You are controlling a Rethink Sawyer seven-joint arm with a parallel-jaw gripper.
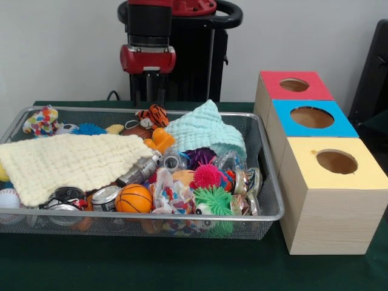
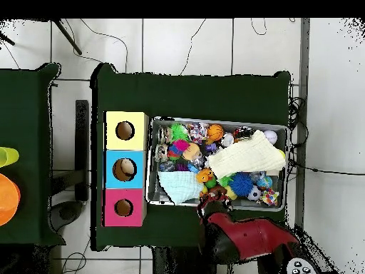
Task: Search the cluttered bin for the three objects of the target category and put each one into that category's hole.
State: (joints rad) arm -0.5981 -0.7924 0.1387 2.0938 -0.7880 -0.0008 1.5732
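Observation:
The wire mesh bin (image 1: 151,215) is full of toys; it also shows in the overhead view (image 2: 147,164). An orange striped tiger toy (image 1: 154,114) lies by the bin's far rim, and shows in the overhead view (image 2: 211,190) too. A small pale yellow thing (image 1: 114,128) lies to its left, half hidden. My gripper (image 1: 154,97) hangs open and empty just above and behind the tiger, over the bin's far rim (image 2: 212,207). The red-topped box's hole (image 1: 294,85) is far right; in the overhead view (image 2: 123,207) it is at the left.
A pale yellow cloth (image 1: 66,160) and a mint cloth (image 1: 203,130) cover part of the bin. An orange studded block (image 1: 160,139), spiky balls (image 1: 208,176), a small basketball (image 1: 133,198) and cans lie around. A blue-topped box (image 1: 312,117) and a yellow-topped box (image 1: 336,162) stand nearer.

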